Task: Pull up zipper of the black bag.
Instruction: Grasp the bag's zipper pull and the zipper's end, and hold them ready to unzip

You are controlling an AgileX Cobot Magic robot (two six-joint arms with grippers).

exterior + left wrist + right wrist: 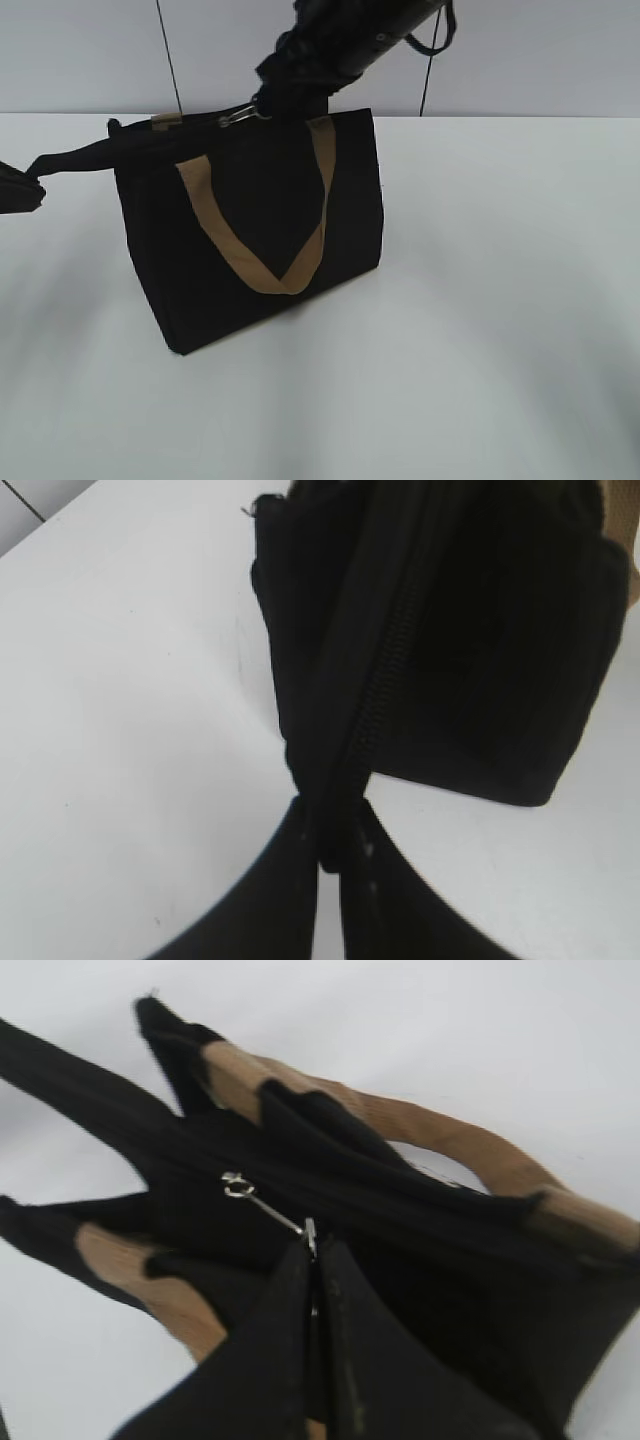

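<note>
The black bag [250,230] stands upright on the white bench [480,330], its long face with one tan strap handle [262,250] turned toward the exterior camera. The left tool [25,185] sits at the left edge of that view, with a black fabric tab [75,158] from the bag's end stretched taut from the bag's top corner out to it. In the left wrist view the two fingers [290,900] of the left tool are pressed together on that tab [325,815], and just beyond the fingertips the zipper [385,680] runs away from the tool along the bag's top, its teeth closed on the stretch visible there.

The right tool [268,102] comes down from above onto the bag's top edge, near the far end from the left tool. In the right wrist view its fingers [270,1360] are drawn together with the end of the silvery metal pull [265,1205] pinched at their tips; the pull reaches away from the tool, up and to the left, to a small ring lying on the zipper line. Both handles lie splayed to either side of the right tool, one beyond the zipper and one nearer. In the exterior view the pull [240,116] glints just left of the right tool, at the top edge of the bag.
</note>
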